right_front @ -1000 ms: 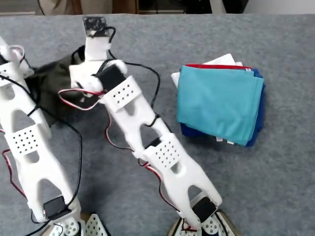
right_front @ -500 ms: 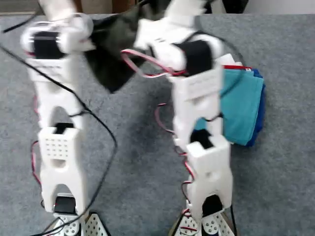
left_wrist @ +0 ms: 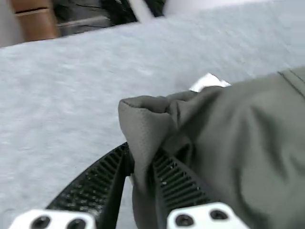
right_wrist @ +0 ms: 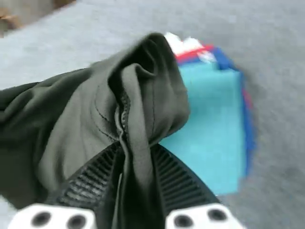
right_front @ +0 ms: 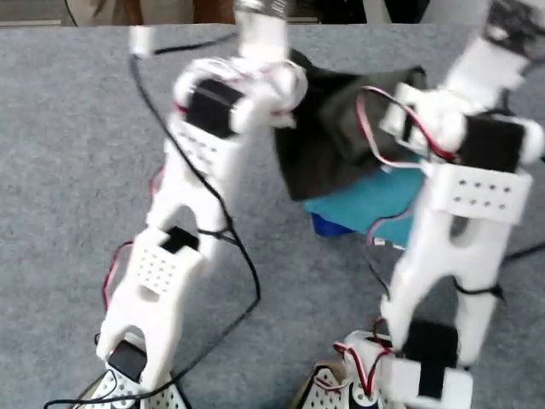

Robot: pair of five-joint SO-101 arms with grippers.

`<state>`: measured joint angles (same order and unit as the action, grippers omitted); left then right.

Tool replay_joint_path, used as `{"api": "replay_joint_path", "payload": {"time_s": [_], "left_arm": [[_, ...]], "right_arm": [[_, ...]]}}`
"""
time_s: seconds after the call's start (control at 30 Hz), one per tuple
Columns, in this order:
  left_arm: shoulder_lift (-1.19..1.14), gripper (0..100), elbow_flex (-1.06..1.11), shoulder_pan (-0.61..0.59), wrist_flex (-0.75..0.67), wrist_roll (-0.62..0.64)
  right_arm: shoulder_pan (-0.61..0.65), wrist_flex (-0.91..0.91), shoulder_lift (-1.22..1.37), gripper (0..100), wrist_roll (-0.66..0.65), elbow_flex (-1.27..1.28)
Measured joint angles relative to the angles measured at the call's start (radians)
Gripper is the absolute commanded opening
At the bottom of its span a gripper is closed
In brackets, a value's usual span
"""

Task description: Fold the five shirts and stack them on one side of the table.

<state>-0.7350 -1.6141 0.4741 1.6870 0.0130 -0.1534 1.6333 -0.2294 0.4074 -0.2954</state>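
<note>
**While four shirts are lying piled, the dark shirt (right_front: 332,136) is hanging between both grippers**

As far as the layers are telling, most of the work is looking done: the stack (right_front: 375,204) is sitting on the right side of the grey table (right_front: 68,170), with a teal shirt (right_wrist: 209,129) on top, a blue one (right_wrist: 245,109) showing under it, and a red edge (right_wrist: 190,53) and a white edge (right_wrist: 178,43) peeking out at its far end. That is reading as four folded garments, though the lower ones are largely covered.

The last piece, the dark shirt, is hanging in the air between the two arms, over the far left part of the stack and partly covering the teal shirt in the high view. The left gripper (left_wrist: 140,160) is pinching one bunched corner of it, its ribbed jaws nearly closed on the cloth. The right gripper (right_wrist: 136,152) is clamping another gathered fold the same way, with the stack lying just beyond.

Whether the dark shirt is hanging properly folded is impossible to tell, since it is sagging in creases. Judging from this, what is remaining is laying it neatly on the teal shirt and letting go.
</note>
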Motion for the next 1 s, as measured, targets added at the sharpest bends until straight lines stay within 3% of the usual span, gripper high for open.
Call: {"api": "replay_joint_path", "payload": {"time_s": [0.13, 0.23, 0.37, 0.47, 0.67, 0.73, 0.9, 1.0], "left_arm": [[-0.121, 2, 0.0, 0.11, -0.04, 0.0], [-0.235, 9, 0.0, 0.132, -0.104, 0.026], [-0.342, 21, 0.0, 0.104, -0.137, 0.135], [-0.348, 21, 0.0, 0.072, -0.126, 0.203], [-0.336, 21, -0.012, 0.072, -0.098, 0.21], [-0.311, 21, -0.012, 0.072, -0.098, 0.21], [-0.235, 21, -0.012, 0.02, -0.092, 0.21], [-0.203, 12, -0.012, -0.034, -0.083, 0.21]], "right_arm": [[-0.127, -0.199, -0.072, 4.9, -0.091, 0.354], [-0.147, -0.361, -0.098, 23.6, -0.215, 0.609], [-0.147, -0.371, -0.138, 52.7, -0.249, 0.752], [-0.147, -0.364, -0.176, 63.1, -0.265, 0.758], [-0.12, -0.361, -0.27, 53.3, -0.269, 0.718], [-0.118, -0.361, -0.304, 43.7, -0.247, 0.683], [-0.118, -0.361, -0.37, 5.7, -0.16, 0.597], [-0.092, -0.361, -0.376, 1.3, -0.16, 0.565]]}}
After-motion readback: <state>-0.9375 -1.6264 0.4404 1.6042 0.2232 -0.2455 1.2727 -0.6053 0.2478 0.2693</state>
